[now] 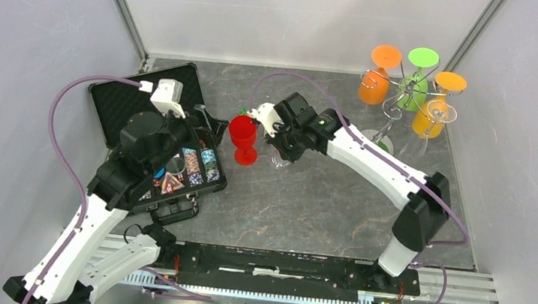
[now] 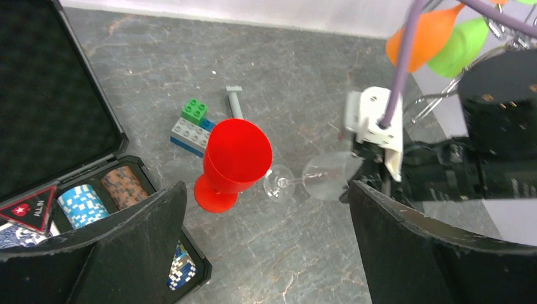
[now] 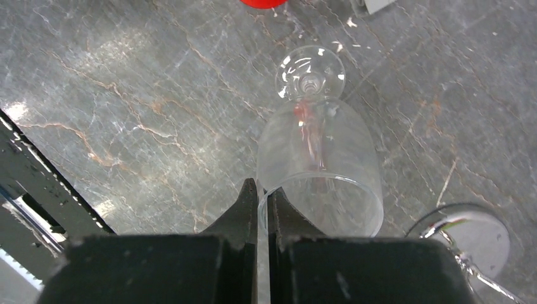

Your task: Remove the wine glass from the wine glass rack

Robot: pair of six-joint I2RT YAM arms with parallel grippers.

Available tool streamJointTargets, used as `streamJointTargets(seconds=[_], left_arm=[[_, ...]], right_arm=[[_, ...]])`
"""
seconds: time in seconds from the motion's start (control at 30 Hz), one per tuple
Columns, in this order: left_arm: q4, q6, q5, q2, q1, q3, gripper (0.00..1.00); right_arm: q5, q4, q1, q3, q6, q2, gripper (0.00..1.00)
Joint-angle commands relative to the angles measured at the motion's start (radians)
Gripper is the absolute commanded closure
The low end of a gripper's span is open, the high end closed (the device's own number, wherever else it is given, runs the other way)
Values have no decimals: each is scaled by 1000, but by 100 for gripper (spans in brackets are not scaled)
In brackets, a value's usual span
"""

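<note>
My right gripper is shut on the rim of a clear wine glass, one finger inside the bowl and one outside. The glass hangs foot-down and tilted, its foot close to a red goblet standing on the table. I cannot tell whether the foot touches the table. The wine glass rack stands at the back right, apart from the held glass, with orange and green glasses hanging on it. My left gripper is open and holds nothing, above the table by the poker case.
An open black case with poker chips lies at the left under the left arm. Lego bricks and a small grey piece lie behind the red goblet. The rack's round base sits just right of the held glass.
</note>
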Motion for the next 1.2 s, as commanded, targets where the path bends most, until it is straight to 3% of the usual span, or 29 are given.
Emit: streamJointTargets(seconds=[0.0, 0.23, 0.77, 1.07, 1.17], left_arm=[[-22, 51, 77, 18, -1, 33, 0], [-26, 63, 100, 13, -1, 26, 0], [-32, 69, 93, -4, -1, 38, 0], [-32, 61, 115, -14, -1, 59, 0], [-32, 60, 116, -19, -1, 61, 0]], right_arm=[[-59, -45, -13, 139, -27, 87, 100], [-30, -117, -18, 267, -21, 190, 99], [3, -136, -24, 455, -3, 252, 63], [-6, -46, -28, 483, 17, 101, 40], [60, -19, -32, 485, 26, 26, 36]])
